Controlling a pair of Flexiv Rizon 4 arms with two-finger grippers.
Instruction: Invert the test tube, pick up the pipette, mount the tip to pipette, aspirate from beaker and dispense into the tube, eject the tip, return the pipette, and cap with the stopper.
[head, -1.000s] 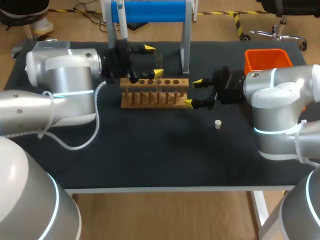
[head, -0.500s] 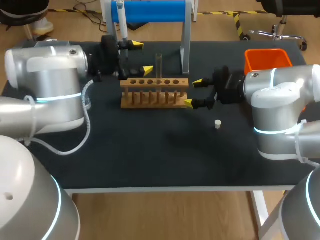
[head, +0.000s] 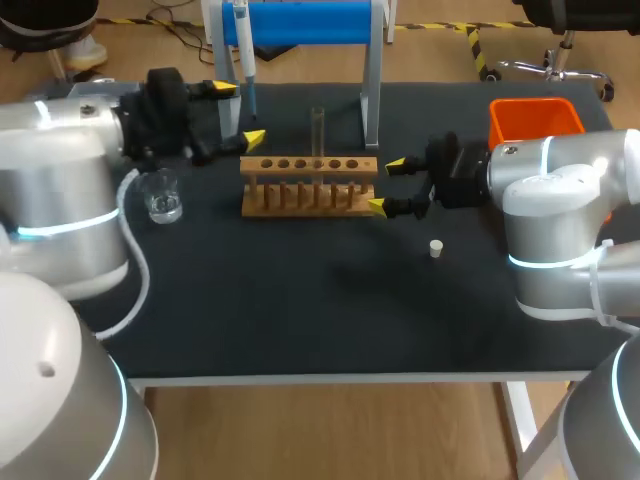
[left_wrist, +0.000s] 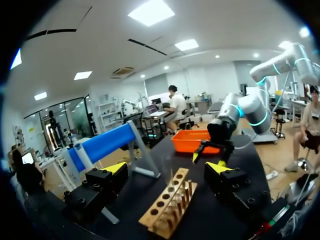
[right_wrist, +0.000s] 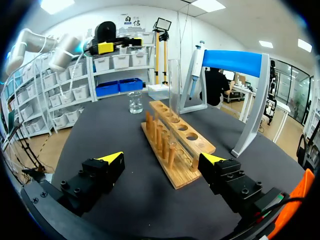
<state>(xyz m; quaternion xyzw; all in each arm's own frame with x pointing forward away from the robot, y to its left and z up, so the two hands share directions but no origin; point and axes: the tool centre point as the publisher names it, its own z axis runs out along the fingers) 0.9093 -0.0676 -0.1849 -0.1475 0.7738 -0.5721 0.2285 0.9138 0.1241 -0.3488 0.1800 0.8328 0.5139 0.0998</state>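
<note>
Head view: light wooden test tube rack (head: 309, 185) sitting toward 12 o'clock of the black tabletop (head: 300, 310) middle. Clear glass test tube (head: 318, 130) standing upright in rack's hole row. Small white stopper (head: 436, 248) loose on tabletop at 4 o'clock of rack, apart from it. Small clear glass beaker (head: 163, 197) at 9 o'clock of rack, near. Blue-topped pipette (head: 243, 50) hanging on grey stand with blue bar (head: 372, 80) at 12 o'clock of rack. Orange plastic bin (head: 534, 117) off at 2 o'clock.

Then left gripper (head: 238, 113): fingers spread, pinching nothing, at 10 o'clock of rack, just in front of pipette. Next right gripper (head: 386, 186): spread wide, empty, at 3 o'clock of rack, yellow tips just off rack's end; contact, cannot tell.

Left wrist view: rack ahead of own spread fingers, bin beyond it.

Right wrist view: rack running away ahead of open fingers, test tube upright in it, beaker past rack's far end.
</note>
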